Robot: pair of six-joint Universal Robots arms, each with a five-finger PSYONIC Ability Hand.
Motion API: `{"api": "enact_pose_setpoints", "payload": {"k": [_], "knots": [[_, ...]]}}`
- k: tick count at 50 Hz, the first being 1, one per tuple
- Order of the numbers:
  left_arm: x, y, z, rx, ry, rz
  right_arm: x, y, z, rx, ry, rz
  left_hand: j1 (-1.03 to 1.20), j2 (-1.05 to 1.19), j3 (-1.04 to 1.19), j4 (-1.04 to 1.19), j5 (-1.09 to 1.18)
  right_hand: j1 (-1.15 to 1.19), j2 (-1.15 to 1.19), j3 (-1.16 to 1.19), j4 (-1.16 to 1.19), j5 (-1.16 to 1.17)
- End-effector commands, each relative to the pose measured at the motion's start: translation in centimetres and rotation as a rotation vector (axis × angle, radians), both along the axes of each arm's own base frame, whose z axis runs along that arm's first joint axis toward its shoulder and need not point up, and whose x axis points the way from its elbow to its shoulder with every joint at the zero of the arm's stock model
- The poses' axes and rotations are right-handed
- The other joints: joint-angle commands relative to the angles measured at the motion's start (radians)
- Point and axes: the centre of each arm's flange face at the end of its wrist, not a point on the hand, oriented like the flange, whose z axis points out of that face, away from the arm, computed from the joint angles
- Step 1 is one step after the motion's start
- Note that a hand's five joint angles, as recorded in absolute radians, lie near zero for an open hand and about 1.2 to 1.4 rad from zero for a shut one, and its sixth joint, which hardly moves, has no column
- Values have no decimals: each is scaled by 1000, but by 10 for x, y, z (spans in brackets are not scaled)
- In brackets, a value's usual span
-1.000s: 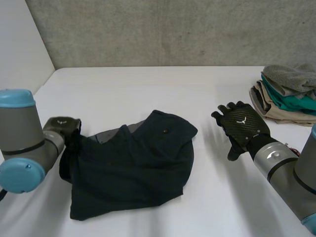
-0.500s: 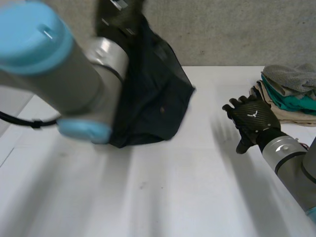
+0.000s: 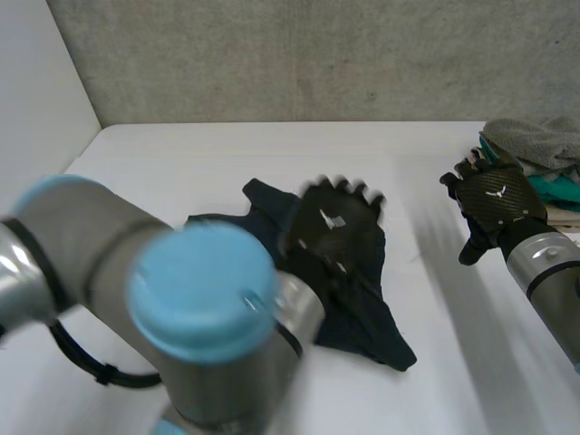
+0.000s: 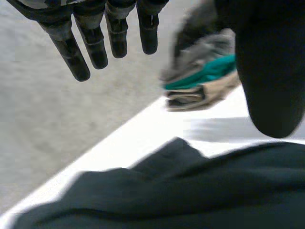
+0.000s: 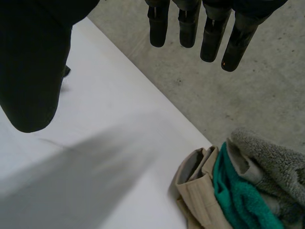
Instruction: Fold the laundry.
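Where the left arm (image 3: 181,308) crowds the lower left of the head view, the dark garment (image 3: 367,317) lies crumpled at centre frame on the white bench (image 3: 181,163). The left robot hand (image 3: 331,227) sits over the garment's middle, with cloth under its palm. Its fingers (image 4: 114,38) are straight and spread, gripping nothing; contact cannot be confirmed. At right of frame, the right robot hand (image 3: 494,195) hangs well apart from the garment, fingers (image 5: 188,28) straight, empty. Just beyond it, upper right, a stack of folded laundry (image 3: 535,149) rests on the bench.
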Motion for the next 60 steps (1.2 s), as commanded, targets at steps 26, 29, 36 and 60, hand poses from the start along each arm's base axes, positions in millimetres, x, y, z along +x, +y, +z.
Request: {"api": "enact_pose_setpoints", "payload": {"k": [26,29,36,60], "knots": [[44,-204,-67,-151,-252,-161,36,102,-27,791,-466,-144,170,177,172,178,186,-28,-47,-41,-58,-62],[41,-212,-78,-156,-257,-159,40,102,-32,775,-456,-156,240,247,242,249,257,-28,-47,-41,-58,-62],[38,-225,-87,-173,-253,-144,48,97,-40,673,-453,-172,548,555,551,557,565,201,182,189,172,168],[47,-210,-63,-189,-257,-104,67,76,-17,586,-415,-130,419,426,422,428,436,144,125,131,114,111]]}}
